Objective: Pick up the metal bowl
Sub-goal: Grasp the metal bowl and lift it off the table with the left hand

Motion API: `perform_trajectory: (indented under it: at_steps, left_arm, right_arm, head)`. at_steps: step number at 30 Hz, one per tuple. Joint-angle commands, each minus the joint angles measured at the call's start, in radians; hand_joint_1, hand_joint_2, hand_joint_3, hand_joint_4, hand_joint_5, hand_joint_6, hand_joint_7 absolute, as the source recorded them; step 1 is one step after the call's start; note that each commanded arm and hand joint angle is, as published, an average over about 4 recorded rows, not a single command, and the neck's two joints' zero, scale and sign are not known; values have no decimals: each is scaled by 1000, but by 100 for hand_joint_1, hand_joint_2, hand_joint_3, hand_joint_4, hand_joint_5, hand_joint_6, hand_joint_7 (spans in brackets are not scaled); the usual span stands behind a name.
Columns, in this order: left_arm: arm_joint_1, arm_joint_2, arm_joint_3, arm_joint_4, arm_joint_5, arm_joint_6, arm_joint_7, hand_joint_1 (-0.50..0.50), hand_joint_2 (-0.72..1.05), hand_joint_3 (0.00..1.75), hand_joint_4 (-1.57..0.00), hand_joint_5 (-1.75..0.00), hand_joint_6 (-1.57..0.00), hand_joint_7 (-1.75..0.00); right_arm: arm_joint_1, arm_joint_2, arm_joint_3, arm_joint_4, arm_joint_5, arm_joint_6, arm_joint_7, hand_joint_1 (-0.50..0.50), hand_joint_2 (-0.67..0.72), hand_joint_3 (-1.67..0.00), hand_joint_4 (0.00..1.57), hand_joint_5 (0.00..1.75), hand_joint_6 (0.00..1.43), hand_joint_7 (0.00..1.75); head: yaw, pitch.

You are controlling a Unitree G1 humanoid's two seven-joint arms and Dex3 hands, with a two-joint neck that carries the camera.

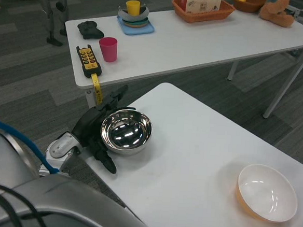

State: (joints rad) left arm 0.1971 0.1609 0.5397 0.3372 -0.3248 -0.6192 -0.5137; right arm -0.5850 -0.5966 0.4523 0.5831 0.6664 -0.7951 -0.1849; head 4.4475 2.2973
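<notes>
The shiny metal bowl sits near the left edge of the near white table, its opening up. My left hand is at the bowl's left side, off the table edge. Its fingers reach round the far rim while another finger points out past the near left side, so the hand is spread open beside the bowl. The bowl's base seems to rest on the table. My right hand is out of sight.
An orange bowl with a white inside lies at the near right. The far table carries a pink cup, a yellow-black remote, a black controller, stacked dishes, and a basket with a tissue box.
</notes>
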Motion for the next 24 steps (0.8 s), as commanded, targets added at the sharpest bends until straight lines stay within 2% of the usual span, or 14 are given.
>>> perform_trajectory:
  at_steps: [1, 5, 8, 11, 15, 21, 24]
  left_arm:
    - [-2, -7, -9, 4, -27, -14, 3, -50, -19, 0, -13, -72, 0, -7]
    - [-4, -6, -14, 5, -53, -14, 3, -50, -19, 0, -17, -72, 0, -10]
    - [-5, -6, -17, 5, -60, -14, 2, -50, -10, 0, -20, -72, -3, -14]
    - [-8, -6, -17, 5, -60, -14, 1, -50, 12, 0, -25, -80, -10, -16]
    - [-10, -4, -17, 5, -60, -11, -3, -50, 38, 0, -32, -92, -21, -28]
    - [-23, -4, -22, 7, -57, -11, -8, -50, 80, 0, -37, -92, -32, -45]
    - [-31, -5, -22, 10, -55, -11, -11, -50, 89, 7, -44, -103, -41, -61]
  right_arm:
    - [5, -2, -9, -14, 4, -15, -2, -46, 66, 0, 0, 0, 0, 0]
    - [7, 0, -9, -15, 3, -15, -2, -46, 69, 0, 0, 0, 0, 0]
    - [9, 0, -11, -16, 4, -15, -2, -46, 66, 0, 0, 0, 0, 0]
    - [10, 0, -11, -16, 4, -15, -2, -46, 66, 0, 0, 0, 0, 0]
    - [10, 0, -11, -16, 4, -15, -2, -46, 66, 0, 0, 0, 0, 0]
    - [10, 1, -11, -16, 4, -15, -2, -46, 66, 0, 0, 0, 0, 0]
    - [10, 1, -10, -15, 4, -15, -2, -46, 69, 0, 0, 0, 0, 0]
  head:
    - [0, 0]
    - [-2, -3]
    - [-1, -5]
    - [1, -7]
    - [2, -9]
    - [4, -11]
    - [7, -14]
